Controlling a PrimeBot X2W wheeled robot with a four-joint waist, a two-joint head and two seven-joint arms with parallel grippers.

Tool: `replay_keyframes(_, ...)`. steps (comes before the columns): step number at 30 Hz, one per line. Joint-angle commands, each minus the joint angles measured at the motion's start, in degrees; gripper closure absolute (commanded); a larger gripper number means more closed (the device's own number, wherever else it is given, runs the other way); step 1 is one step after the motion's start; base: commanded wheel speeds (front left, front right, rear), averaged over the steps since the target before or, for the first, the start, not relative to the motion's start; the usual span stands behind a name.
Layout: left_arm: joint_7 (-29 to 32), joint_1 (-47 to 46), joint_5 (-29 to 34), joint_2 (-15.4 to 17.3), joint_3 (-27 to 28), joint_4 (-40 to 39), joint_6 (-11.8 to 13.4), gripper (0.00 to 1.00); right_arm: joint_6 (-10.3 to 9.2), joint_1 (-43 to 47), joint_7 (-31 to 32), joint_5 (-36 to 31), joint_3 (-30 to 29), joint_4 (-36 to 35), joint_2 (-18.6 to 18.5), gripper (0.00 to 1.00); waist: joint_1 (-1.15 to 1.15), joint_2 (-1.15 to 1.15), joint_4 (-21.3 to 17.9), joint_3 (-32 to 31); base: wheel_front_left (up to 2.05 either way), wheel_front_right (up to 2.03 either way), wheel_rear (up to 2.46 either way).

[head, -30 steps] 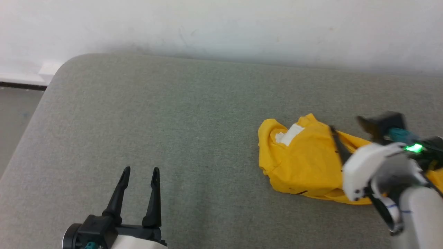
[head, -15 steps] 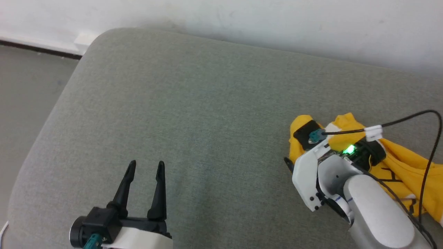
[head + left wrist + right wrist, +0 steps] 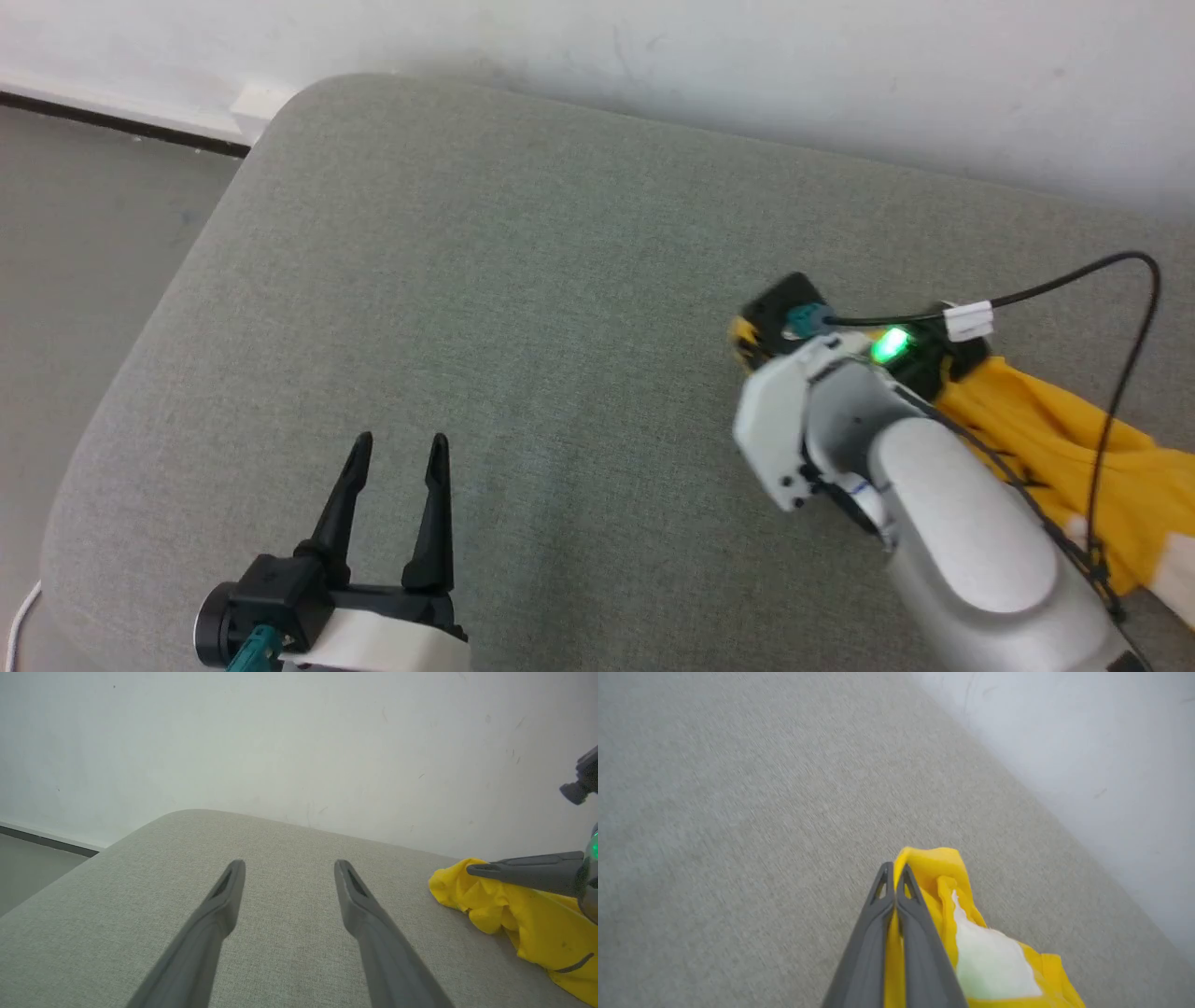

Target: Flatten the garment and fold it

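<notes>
The garment (image 3: 1046,429), a crumpled bright yellow T-shirt, lies at the right of the grey cushion (image 3: 560,280). In the right wrist view my right gripper (image 3: 893,873) is shut on a yellow fold of the garment (image 3: 941,877), and a white patch (image 3: 990,961) lies just behind the pinch. The head view shows the right wrist (image 3: 812,392) covering the garment's left end. My left gripper (image 3: 400,448) hovers open over bare cushion at the lower left, well apart from the garment. The left wrist view has the garment (image 3: 509,910) at its right, with one of the right gripper's fingers (image 3: 528,873) over it.
A white wall runs behind the cushion. The cushion's rounded corner (image 3: 308,93) is at the upper left, with grey floor (image 3: 75,233) beyond its left edge. A black cable (image 3: 1120,308) loops above the right wrist.
The right gripper has shut on the garment's left end. The head camera has turned, shifting the whole picture. The left gripper stays open.
</notes>
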Motion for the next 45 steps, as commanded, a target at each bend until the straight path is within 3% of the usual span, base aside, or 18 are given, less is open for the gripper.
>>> replay_keyframes(1, -0.27, -0.16, -0.08, -0.27, 0.11, 0.04, 0.10, 0.00, -0.05, -1.24, -1.25, 1.32, 1.39, -1.04, 1.16, 1.00, -0.01, 0.00, -0.49, -0.62, 0.00, 0.00, 0.00)
replay_keyframes(7, -0.27, 0.07, 0.21, -0.29, 0.07, -0.14, -0.14, 0.00, -0.05, -0.87, -3.29, 13.14, 14.98, -7.32, 3.49, 1.00, -0.01, 0.00, -0.85, -0.99, 0.00, 0.00, 0.00)
replay_keyframes(11, -0.27, 0.36, -0.08, -0.30, -0.16, 0.10, -0.23, 0.00, -0.05, 3.21, 3.23, 23.60, 24.61, -8.74, 1.01, 1.00, -0.01, 0.00, -0.67, -0.76, 0.00, 0.00, 0.00)
replay_keyframes(12, -0.27, 0.44, -0.17, -0.30, -0.25, 0.22, -0.23, 0.00, -0.05, 4.11, 5.74, 25.27, 26.21, -8.52, -0.58, 0.76, -0.01, 0.00, -0.60, -0.67, 0.00, 0.00, 0.00)
replay_keyframes(13, -0.27, 0.43, -0.25, -0.30, -0.36, 0.32, -0.25, 0.00, -0.05, 4.31, 7.35, 26.04, 27.97, -8.91, -2.40, 0.25, -0.01, 0.00, -0.48, -0.55, 0.00, 0.00, 0.00)
replay_keyframes(14, -0.27, 0.41, -0.31, -0.30, -0.42, 0.41, -0.25, 0.00, -0.05, 4.46, 7.85, 26.41, 28.74, -9.31, -4.02, 0.00, -0.01, 0.00, -0.43, -0.49, 0.00, 0.00, 0.00)
replay_keyframes(19, -0.27, 0.59, -0.57, -0.31, -0.29, 0.76, 0.00, 0.00, -0.05, 6.03, 5.46, 28.23, 25.26, -11.85, -6.77, 0.00, -0.01, 0.00, -1.10, -0.55, 0.00, 0.00, 0.00)
replay_keyframes(23, -0.27, 0.57, -0.36, -0.31, -0.52, 1.08, -0.02, 0.00, -0.05, 7.02, 0.57, 26.87, 17.23, -14.57, -6.22, 0.00, -0.01, 0.00, -1.93, -1.22, 0.00, 0.00, 0.00)
replay_keyframes(28, -0.27, 1.02, 0.02, -0.31, -0.60, 1.14, -0.15, 0.00, -0.05, 11.71, -5.84, 22.44, 2.26, -19.22, -2.74, 0.00, -0.01, 0.00, -3.16, -2.13, 0.00, 0.00, 0.00)
replay_keyframes(38, -0.27, 2.64, 1.19, -0.11, 0.11, 0.83, -0.62, 0.00, -0.05, 30.86, -19.40, 3.51, -31.04, -31.92, 4.17, 0.00, -0.01, 0.00, -5.41, -2.94, 0.00, 0.00, 0.00)
replay_keyframes(41, -0.27, 3.42, 1.43, 0.05, 0.51, 0.71, -0.66, 0.00, -0.05, 36.58, -22.89, 6.27, -36.18, -31.74, 4.30, 0.00, -0.01, 0.00, -6.81, -3.24, 0.00, 0.00, 0.00)
replay_keyframes(45, -0.27, 4.61, 1.83, 0.39, 0.78, 0.54, -0.73, 0.00, -0.05, 41.19, -25.62, 9.54, -37.97, -29.37, 4.33, 0.00, -0.01, 0.00, -9.35, -3.74, 0.00, 0.00, 0.00)
